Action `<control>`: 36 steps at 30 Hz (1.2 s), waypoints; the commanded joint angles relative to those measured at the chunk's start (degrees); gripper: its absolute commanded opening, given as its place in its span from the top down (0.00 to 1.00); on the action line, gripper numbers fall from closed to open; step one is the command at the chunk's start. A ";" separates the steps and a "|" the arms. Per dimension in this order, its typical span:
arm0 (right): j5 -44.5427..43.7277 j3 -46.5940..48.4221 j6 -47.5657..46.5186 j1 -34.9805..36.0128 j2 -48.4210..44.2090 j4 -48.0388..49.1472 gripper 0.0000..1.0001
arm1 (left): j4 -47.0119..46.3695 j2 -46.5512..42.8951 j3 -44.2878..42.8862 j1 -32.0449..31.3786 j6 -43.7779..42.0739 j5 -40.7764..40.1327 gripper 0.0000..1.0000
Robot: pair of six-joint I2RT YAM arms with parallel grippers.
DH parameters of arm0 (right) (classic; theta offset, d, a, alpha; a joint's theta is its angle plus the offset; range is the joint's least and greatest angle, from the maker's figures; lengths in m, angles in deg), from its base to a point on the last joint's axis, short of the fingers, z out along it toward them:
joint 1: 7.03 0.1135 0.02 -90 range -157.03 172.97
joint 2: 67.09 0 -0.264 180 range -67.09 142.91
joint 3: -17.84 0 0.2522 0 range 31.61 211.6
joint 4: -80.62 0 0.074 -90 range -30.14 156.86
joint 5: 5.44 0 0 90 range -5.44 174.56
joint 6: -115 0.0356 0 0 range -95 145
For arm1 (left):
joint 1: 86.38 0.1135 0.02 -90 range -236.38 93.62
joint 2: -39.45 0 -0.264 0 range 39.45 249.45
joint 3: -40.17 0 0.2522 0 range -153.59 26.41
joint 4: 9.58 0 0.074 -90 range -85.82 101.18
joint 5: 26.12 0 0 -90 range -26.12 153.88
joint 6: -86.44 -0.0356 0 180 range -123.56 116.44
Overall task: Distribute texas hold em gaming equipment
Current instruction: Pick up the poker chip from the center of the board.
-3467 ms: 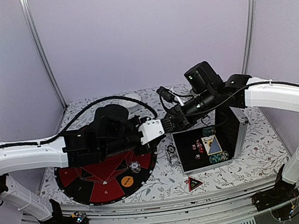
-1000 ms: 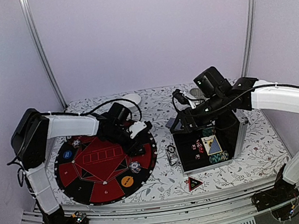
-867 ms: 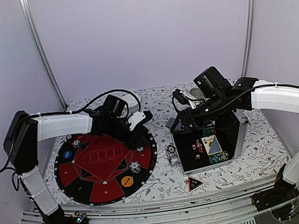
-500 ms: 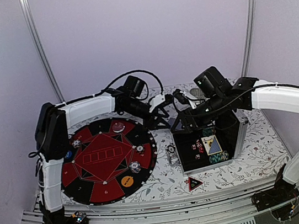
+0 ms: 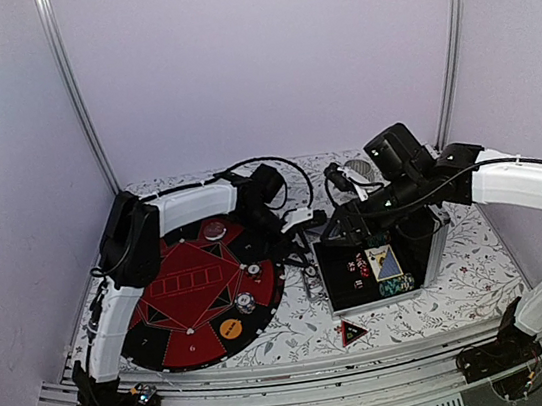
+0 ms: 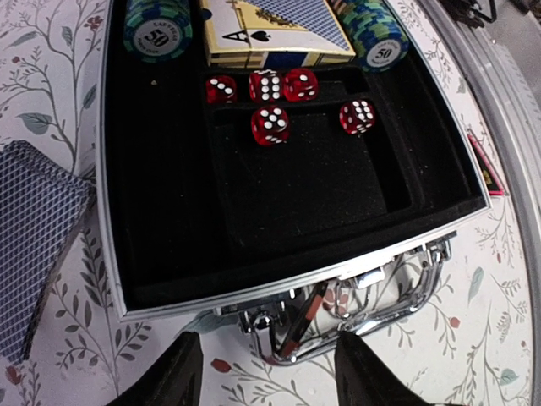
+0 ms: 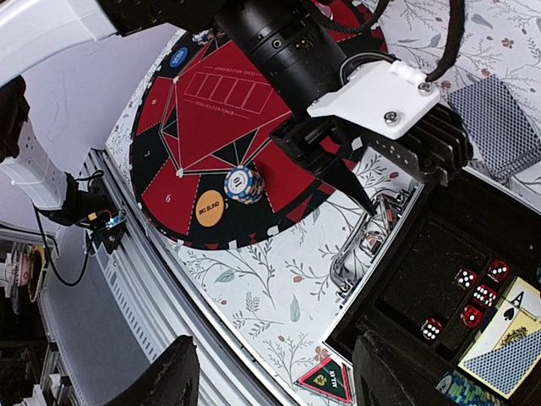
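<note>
The left pincer (image 6: 266,376) hangs with its fingers well apart and nothing between them, above the chrome latch (image 6: 334,309) on the left rim of the open case (image 6: 296,194). The right pincer (image 7: 279,376) is also spread and empty. It is poised higher, over the strip of floral worktop (image 5: 300,335) between the case and the round red-and-black mat (image 7: 211,110).

Inside the case, five red dice (image 6: 270,124) lie on the black foam. To the right of them is a card box (image 6: 275,30) showing an ace of spades, with a stack of striped poker chips at each end (image 6: 156,30) (image 6: 376,34).

A pile of patterned-back playing cards (image 6: 34,245) lies on the worktop just beside the case. On the mat, a short chip stack (image 7: 243,183) stands near the orange "big blind" disc (image 7: 210,207), and a blue disc (image 7: 177,57) sits at the mat's far rim. The red triangular marker (image 7: 325,379) lies flat on the worktop near the case's front corner, apart from the mat.
</note>
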 commanded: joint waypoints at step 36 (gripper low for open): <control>-2.63 -4.04 -1.42 -0.49 -4.38 -0.71 0.36 | -4.52 -4.32 8.73 -3.18 1.23 -10.25 0.67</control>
